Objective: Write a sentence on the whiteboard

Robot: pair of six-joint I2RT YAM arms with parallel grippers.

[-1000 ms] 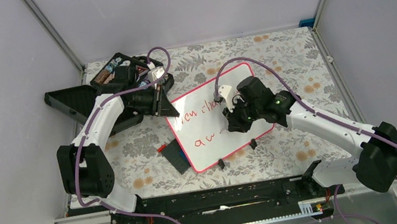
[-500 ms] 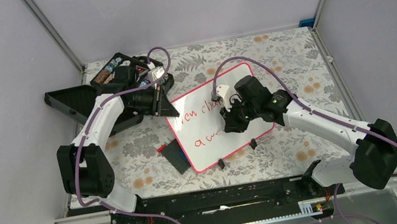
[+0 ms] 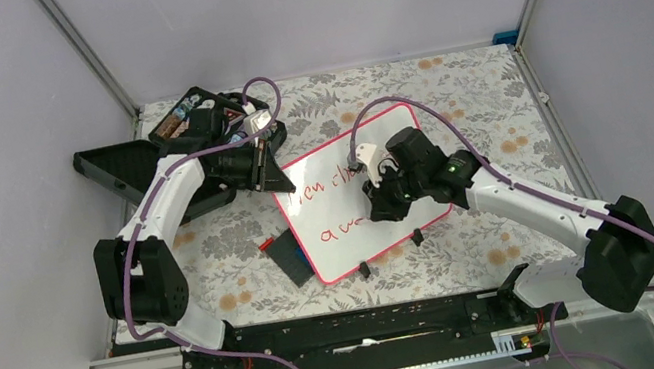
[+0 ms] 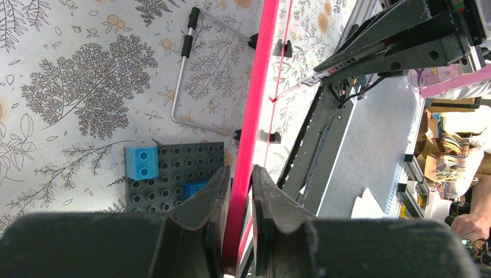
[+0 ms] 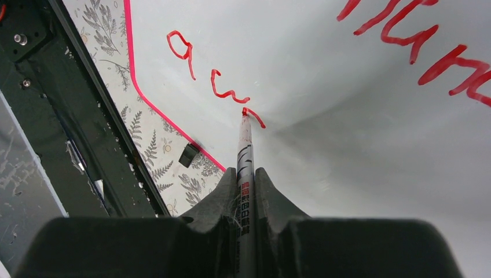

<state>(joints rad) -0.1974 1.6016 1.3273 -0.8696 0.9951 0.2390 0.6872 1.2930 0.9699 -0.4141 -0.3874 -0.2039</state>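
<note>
While the left arm only holds, the right arm does the writing. Its end effector (image 5: 245, 174) is clamped tight on a slim white marker pen with a red tip (image 5: 245, 145), which juts straight out between the fingers. The tip meets the glossy white rectangular whiteboard with the thin pink-red frame (image 3: 389, 128), right at the tail of the last red stroke. The board sits mid-way across the floral-patterned counter (image 3: 490, 95) (flat or tipped up, I cannot tell), with its long axis running diagonally away from the left arm. The left end effector (image 4: 238, 174) is pinched shut on the pink frame at the board's left end. A small dark grey studded plate with blue blocks (image 4: 173, 174) lies just beside it.

The red handwritten sentence (image 3: 316, 189) stands in two lines, and the lower one reads "aw". I judge that the coming move turns on the blank surface beyond the tip, toward the board's right end. The pen must travel that way, and only the right arm is placed for it.

From above, the right wrist covers the end of the upper line. In the wrist view those words are cut off at the edge, so I cannot read them whole.
</note>
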